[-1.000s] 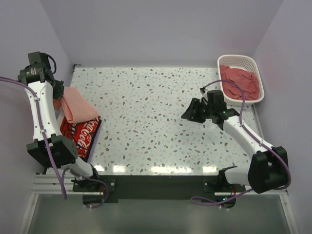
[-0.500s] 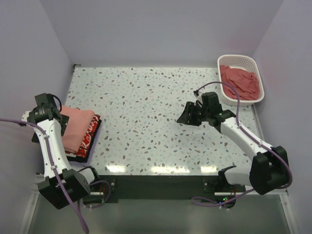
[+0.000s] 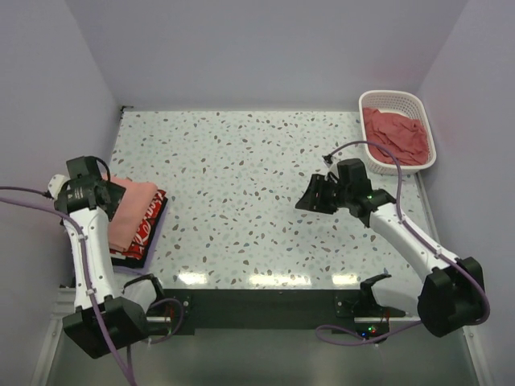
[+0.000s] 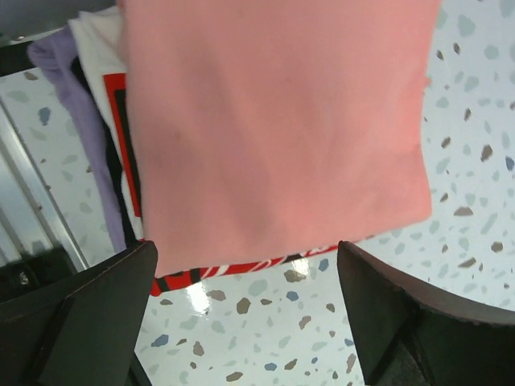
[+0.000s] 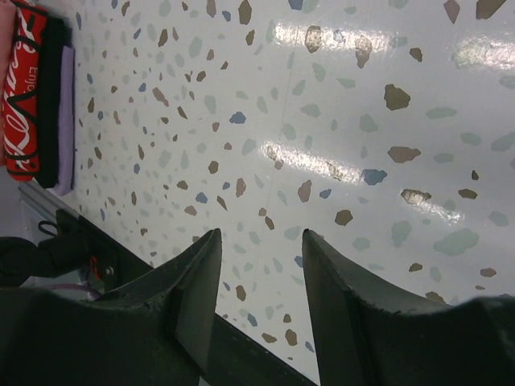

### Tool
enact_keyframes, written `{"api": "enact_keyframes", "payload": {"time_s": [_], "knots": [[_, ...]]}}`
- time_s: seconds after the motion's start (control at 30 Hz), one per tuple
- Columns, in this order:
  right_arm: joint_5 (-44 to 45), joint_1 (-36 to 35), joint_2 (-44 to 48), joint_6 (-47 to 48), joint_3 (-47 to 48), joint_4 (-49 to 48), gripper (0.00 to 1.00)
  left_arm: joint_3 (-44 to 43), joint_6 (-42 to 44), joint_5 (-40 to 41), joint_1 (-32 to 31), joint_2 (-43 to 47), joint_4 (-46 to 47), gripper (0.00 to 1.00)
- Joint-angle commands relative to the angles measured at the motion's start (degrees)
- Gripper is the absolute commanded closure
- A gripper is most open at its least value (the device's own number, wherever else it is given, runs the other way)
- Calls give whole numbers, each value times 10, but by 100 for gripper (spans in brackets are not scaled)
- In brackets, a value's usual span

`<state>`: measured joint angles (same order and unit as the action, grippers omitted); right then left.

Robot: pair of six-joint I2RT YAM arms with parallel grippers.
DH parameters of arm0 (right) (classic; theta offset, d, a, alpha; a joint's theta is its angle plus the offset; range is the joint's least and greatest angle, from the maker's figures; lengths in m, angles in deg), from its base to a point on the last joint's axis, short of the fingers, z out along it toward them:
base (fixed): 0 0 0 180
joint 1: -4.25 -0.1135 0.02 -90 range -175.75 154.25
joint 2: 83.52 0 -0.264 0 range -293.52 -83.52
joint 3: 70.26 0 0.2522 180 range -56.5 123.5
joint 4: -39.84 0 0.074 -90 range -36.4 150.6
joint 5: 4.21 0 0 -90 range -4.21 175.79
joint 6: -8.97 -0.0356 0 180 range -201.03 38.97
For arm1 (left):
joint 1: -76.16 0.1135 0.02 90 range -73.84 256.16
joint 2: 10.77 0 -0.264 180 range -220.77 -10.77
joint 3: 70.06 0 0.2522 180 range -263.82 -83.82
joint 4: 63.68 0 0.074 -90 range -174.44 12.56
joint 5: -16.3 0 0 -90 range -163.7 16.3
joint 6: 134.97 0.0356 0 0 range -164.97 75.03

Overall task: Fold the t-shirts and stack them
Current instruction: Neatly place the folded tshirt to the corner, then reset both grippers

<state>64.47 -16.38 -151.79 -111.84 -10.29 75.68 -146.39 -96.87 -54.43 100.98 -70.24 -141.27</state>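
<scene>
A folded salmon-pink t-shirt (image 3: pixel 133 209) (image 4: pixel 273 129) lies on top of the stack at the table's left edge. Under it is a white t-shirt with red-and-black print (image 3: pixel 145 236) (image 4: pixel 117 137). A pale purple one (image 4: pixel 76 88) (image 5: pixel 64 121) is at the bottom. My left gripper (image 3: pixel 107 197) (image 4: pixel 245 251) hovers wide open well above the pink shirt and holds nothing. My right gripper (image 3: pixel 310 197) (image 5: pixel 261 235) is open and empty above bare table, right of the middle. More salmon-pink t-shirts (image 3: pixel 396 133) lie crumpled in the basket.
The white slatted basket (image 3: pixel 392 96) stands at the back right corner. Lilac walls close in the table on the left, back and right. The table's metal front rail (image 4: pixel 32 201) runs close beside the stack.
My left arm came down from the back left with the pink shirt, laid it on the stack and opened its jaws. The right gripper shifted slightly.
</scene>
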Motion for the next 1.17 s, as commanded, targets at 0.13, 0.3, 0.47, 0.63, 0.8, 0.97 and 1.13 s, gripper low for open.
{"api": "enact_keyframes", "payload": {"time_s": [0.13,0.3,0.47,0.63,0.8,0.97,1.13], "knots": [[17,-3,38,-1,-2,1,51,29,-57,-7,-206,20,62,0],[39,-3,67,3,8,25,51,51,-109,13,-415,-16,99,0],[70,-3,96,8,17,52,50,43,-133,45,-585,-75,142,0],[88,-3,136,10,15,74,48,39,-88,37,-713,-134,230,0],[106,-2,176,7,12,86,46,45,-31,-3,-747,-158,299,0],[134,-3,196,9,11,92,44,69,11,-27,-747,-131,360,0],[144,-3,200,16,10,92,45,61,26,-37,-747,-140,364,0]]}}
